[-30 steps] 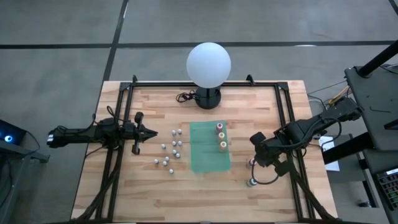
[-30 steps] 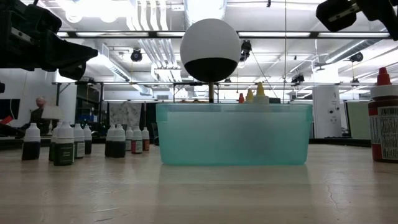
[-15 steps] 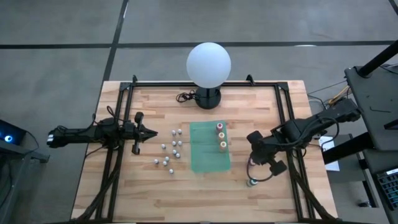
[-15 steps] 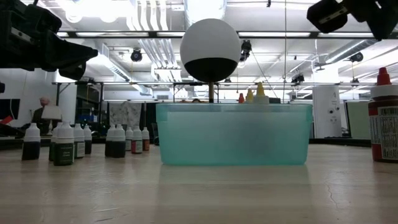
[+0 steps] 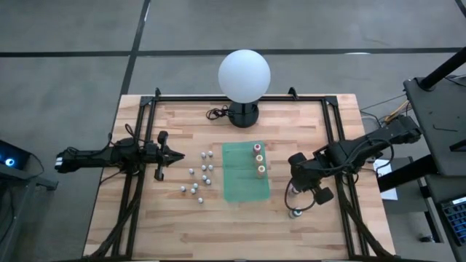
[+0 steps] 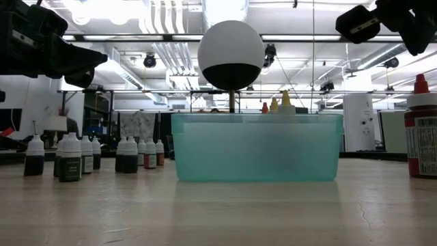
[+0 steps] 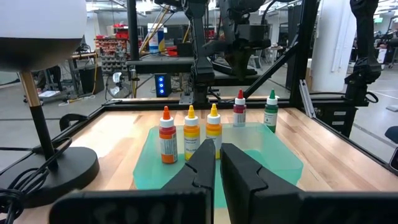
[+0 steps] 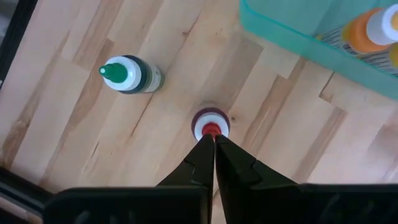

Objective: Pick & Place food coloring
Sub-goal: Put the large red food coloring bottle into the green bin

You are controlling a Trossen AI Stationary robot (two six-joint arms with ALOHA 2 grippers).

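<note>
A red-topped food coloring bottle (image 8: 211, 126) stands upright on the wood near the table's right edge, with a green-topped one (image 8: 127, 74) (image 5: 295, 213) beside it toward the near edge. My right gripper (image 8: 214, 142) (image 5: 293, 186) is shut. It points steeply down from high above the red bottle and touches nothing. Three more bottles (image 5: 260, 160) stand in the teal tray (image 5: 240, 182). Several small whitish bottles (image 5: 198, 177) stand left of the tray. My left gripper (image 5: 180, 154) (image 7: 217, 155) waits at the table's left, level and shut.
A white globe lamp (image 5: 245, 74) on a black base stands at the far edge, its cord beside it. Black frame rails (image 5: 341, 156) run along the table's sides. Bare wood lies between the tray and the two loose bottles.
My right gripper has edged a little toward the table's left, staying shut and pointed down, and now hangs over the red-topped bottle. No bottle has moved.
</note>
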